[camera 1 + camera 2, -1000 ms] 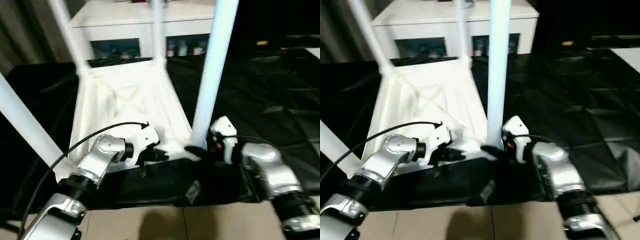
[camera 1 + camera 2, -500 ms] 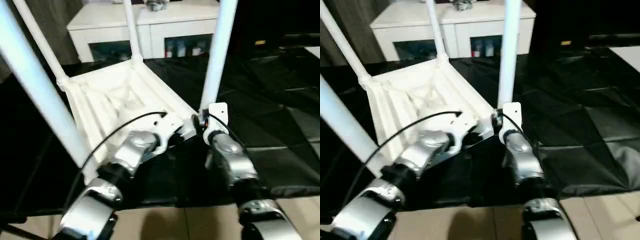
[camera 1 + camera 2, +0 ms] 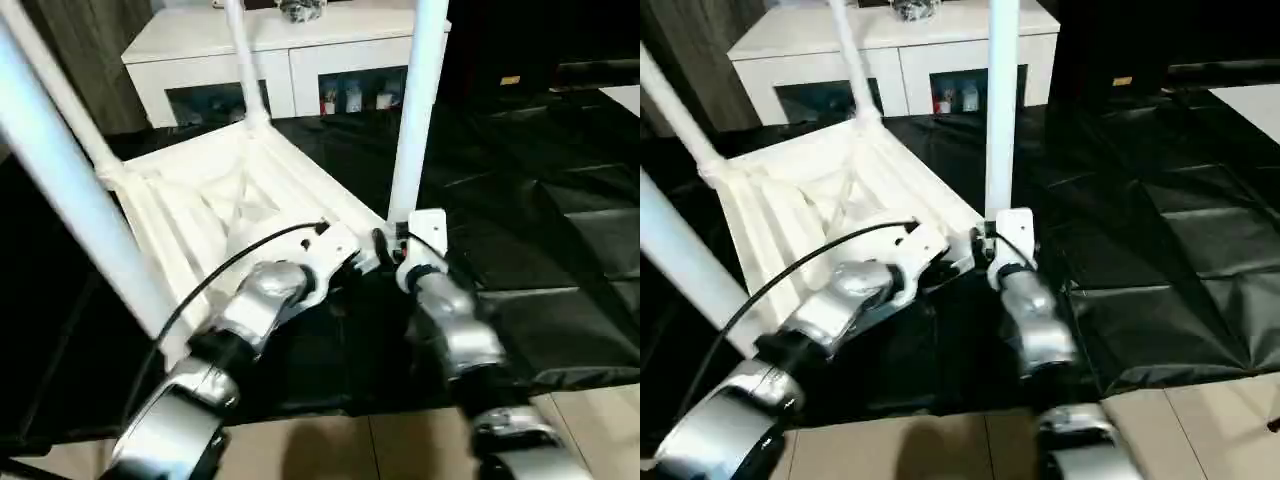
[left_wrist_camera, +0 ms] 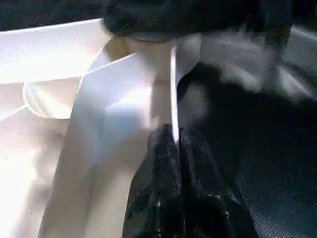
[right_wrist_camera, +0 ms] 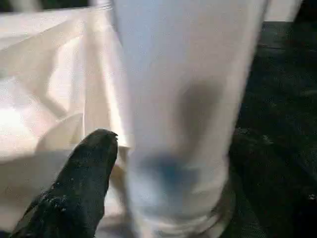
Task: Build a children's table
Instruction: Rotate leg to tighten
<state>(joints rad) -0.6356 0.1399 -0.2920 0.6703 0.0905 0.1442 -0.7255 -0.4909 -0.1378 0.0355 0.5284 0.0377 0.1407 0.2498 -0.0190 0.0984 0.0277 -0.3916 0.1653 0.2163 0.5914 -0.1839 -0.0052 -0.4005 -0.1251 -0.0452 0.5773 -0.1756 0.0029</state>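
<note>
**Both grippers at the tabletop's near corner**

The upturned tabletop (image 3: 215,200) lies on black sheeting (image 3: 540,230). The left gripper (image 4: 174,144) pinches its near rim — fingers pressed together. At the right gripper (image 5: 124,163), one finger (image 5: 84,173) touches the corner leg (image 3: 415,110); spread unclear.

tabletop (image 3: 230,190): white | legs (image 3: 418,100): white | sheet (image 3: 540,200): black

Head stereo pair: looks forward and down over both silver forearms at the upturned tabletop (image 3: 215,200) on black sheeting (image 3: 540,230), cabinet (image 3: 290,60) beyond (the two eyes share this whole scene, slightly offset). Left wrist camera: very close, along its pressed-together fingers (image 4: 171,198) to the tabletop's edge. Right wrist camera: equally close, facing a leg (image 5: 183,109) at its socket, also seen from the head.
</note>
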